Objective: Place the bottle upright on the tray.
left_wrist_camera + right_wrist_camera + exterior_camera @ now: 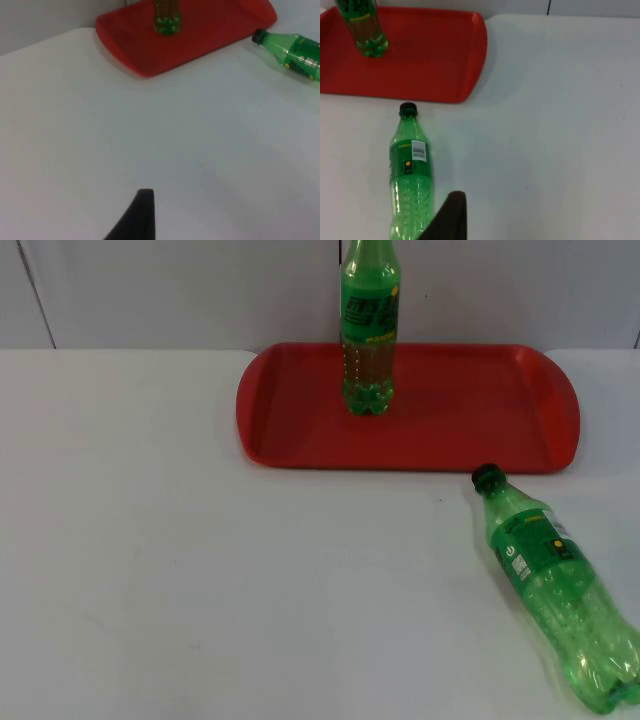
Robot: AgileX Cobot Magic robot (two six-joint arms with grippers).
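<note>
Green bottle (pixel 560 585) lying on its side on the white table (pixel 200 570), cap toward the red tray (pixel 480 410)
Second bottle (pixel 369 330) upright on tray's left half; left gripper fingertip (pixel 140 215) over bare table, right gripper fingertip (pixel 450 217) just beside lying bottle; cannot tell finger state for either

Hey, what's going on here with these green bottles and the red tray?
One green bottle already stands upright on the red tray. A second green bottle with a black cap lies on its side on the white table, just off the tray's front edge, cap toward the tray. Nothing is holding it. The right gripper hangs beside the lying bottle's lower body; the left gripper waits over bare table.
</note>
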